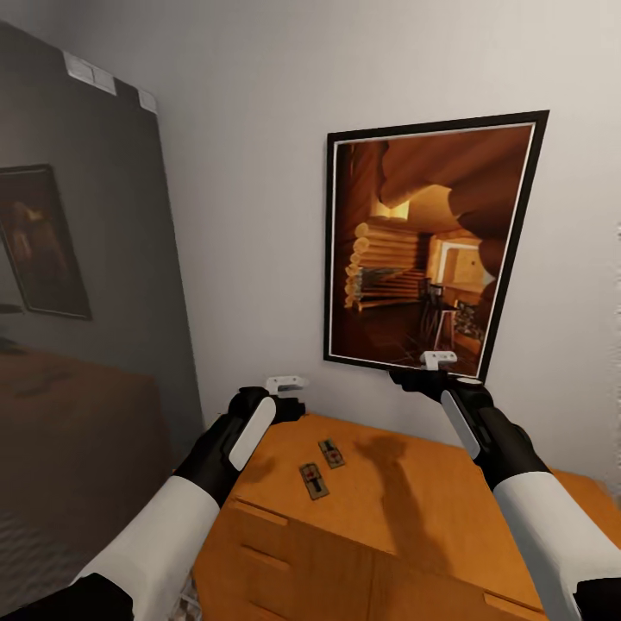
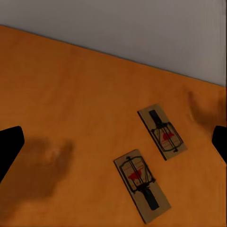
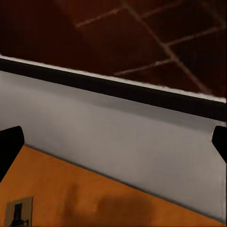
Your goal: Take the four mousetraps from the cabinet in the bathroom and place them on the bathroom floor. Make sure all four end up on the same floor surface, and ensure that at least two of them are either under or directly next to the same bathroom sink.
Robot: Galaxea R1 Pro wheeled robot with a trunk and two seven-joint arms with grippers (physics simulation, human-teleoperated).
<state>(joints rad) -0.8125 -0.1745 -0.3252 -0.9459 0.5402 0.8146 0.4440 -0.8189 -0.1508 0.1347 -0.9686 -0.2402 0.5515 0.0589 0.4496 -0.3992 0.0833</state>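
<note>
1. Nearest the head camera are the robot's two white-and-black forearms, reaching forward over the cabinet (image 1: pixel 414 517), a low orange-brown unit whose flat top serves as the surface.
2. Two mousetraps lie flat on that surface, toward its left rear part, near the wall edge: the nearer mousetrap (image 1: pixel 315 480) and the farther mousetrap (image 1: pixel 331 453). They sit just beside each other without touching, offset end to end.
3. From the left wrist camera each trap's long axis runs diagonally across the surface, the two roughly parallel; wire bars and red marks face up.
4. The left gripper (image 1: pixel 285 384) hovers above the surface's left rear corner, its jaws released wide with nothing between them. The traps lie just to its right and a little nearer the front edge.
5. The right gripper (image 1: pixel 437 357) hangs higher, in front of the framed picture (image 1: pixel 431 250), jaws likewise spread and empty.
6. The left arm is judged the nearer; a short shift rightward and a descent across a trap's narrow width would suit.
</note>
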